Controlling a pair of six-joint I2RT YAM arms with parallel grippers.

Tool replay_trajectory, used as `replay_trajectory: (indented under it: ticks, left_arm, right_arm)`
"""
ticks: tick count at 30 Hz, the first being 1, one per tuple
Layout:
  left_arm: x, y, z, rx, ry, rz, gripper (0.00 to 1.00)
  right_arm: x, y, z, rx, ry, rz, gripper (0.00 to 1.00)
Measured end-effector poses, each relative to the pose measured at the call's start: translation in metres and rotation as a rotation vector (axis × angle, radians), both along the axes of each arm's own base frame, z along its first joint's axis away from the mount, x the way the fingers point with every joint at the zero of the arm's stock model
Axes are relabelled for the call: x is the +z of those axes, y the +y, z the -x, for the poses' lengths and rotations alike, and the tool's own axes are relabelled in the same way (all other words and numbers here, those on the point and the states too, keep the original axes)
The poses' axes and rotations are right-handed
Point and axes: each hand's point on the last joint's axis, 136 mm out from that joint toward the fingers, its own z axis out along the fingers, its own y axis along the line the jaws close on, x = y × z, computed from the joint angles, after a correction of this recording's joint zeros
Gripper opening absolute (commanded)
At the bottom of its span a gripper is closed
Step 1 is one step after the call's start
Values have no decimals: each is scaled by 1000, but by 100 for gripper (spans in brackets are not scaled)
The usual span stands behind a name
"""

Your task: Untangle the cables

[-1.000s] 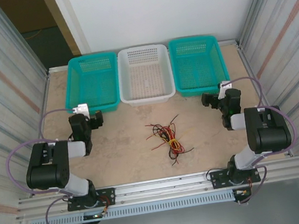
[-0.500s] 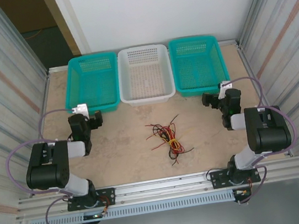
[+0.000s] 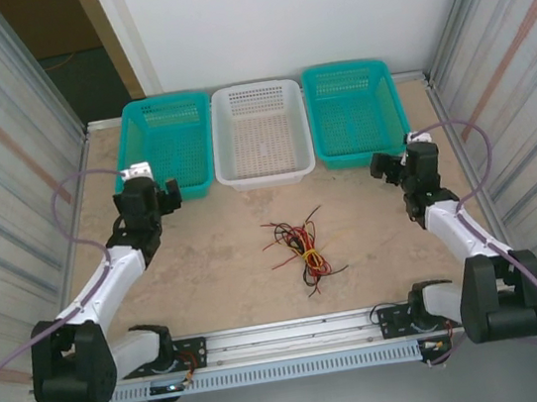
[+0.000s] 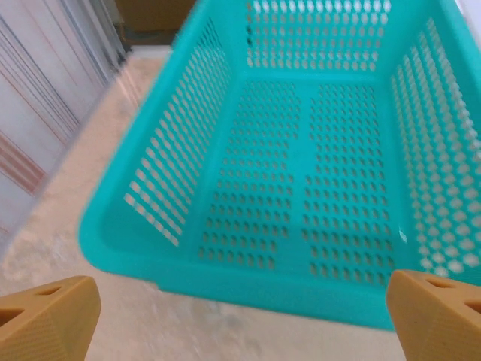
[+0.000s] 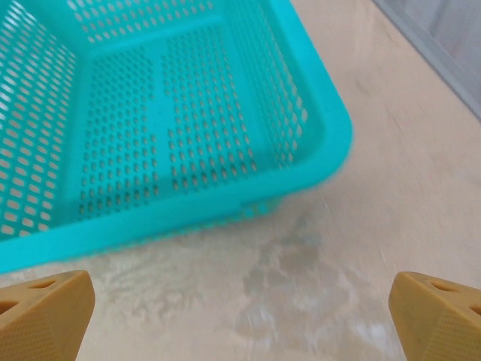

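Note:
The cables (image 3: 301, 246), thin red, yellow and black wires, lie in one tangled heap on the beige table, in the middle between the two arms. My left gripper (image 3: 155, 199) hovers at the left, just before the left teal basket (image 3: 169, 145), well apart from the heap. Its orange fingertips (image 4: 46, 316) stand wide apart with nothing between them. My right gripper (image 3: 396, 165) hovers at the right, by the near corner of the right teal basket (image 3: 354, 114). It is open too, its fingertips (image 5: 436, 308) spread over bare table.
A white basket (image 3: 261, 132) stands between the two teal ones along the back edge. All three baskets look empty. Corrugated metal walls (image 3: 8, 198) close in both sides. Lilac cables (image 3: 69, 204) loop out from each arm. An aluminium rail (image 3: 287, 333) runs along the near edge.
Both arms have stretched forward from a folded pose. The left gripper moved up and toward the left teal basket, the right gripper toward the right teal basket. The wires have not moved.

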Motion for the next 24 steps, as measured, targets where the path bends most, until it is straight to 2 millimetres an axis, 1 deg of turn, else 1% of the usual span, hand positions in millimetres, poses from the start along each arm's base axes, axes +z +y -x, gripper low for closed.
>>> replay_trajectory:
  ticks: [3,6,7,9,10,12,13,16,18,20,22,24]
  left_arm:
    - [-15,-13,17,-2,108,65,92]
    - [-29,-24,43,-5,205,150,90]
    - [-29,-30,51,-14,220,177,90]
    - [-25,-43,70,-48,231,237,90]
    - [-20,-51,79,-73,228,272,89]
    - [-12,-62,95,-113,226,325,89]
    - [-9,-66,100,-127,225,351,89]
    - [-11,-70,109,-125,260,393,85]
    - [-12,-74,111,-127,299,411,83]
    - [-11,-82,109,-139,334,443,83]
    - [-5,-89,108,-152,337,481,83]
    - [1,-94,108,-158,326,526,83]
  right_arm:
    - [8,5,17,-51,34,-64,99]
    - [17,6,41,-129,24,-169,99]
    - [18,7,47,-137,23,-208,99]
    - [13,16,59,-125,47,-284,99]
    - [6,28,65,-105,87,-301,99]
    - [-10,66,83,-8,198,-288,99]
    - [-18,88,96,55,261,-261,99]
    - [-28,141,129,242,374,-197,99]
    - [-33,163,143,331,424,-176,99]
    - [-42,182,151,390,486,-157,100]
    - [-52,197,158,436,550,-134,99]
    - [-61,211,165,488,610,-120,96]
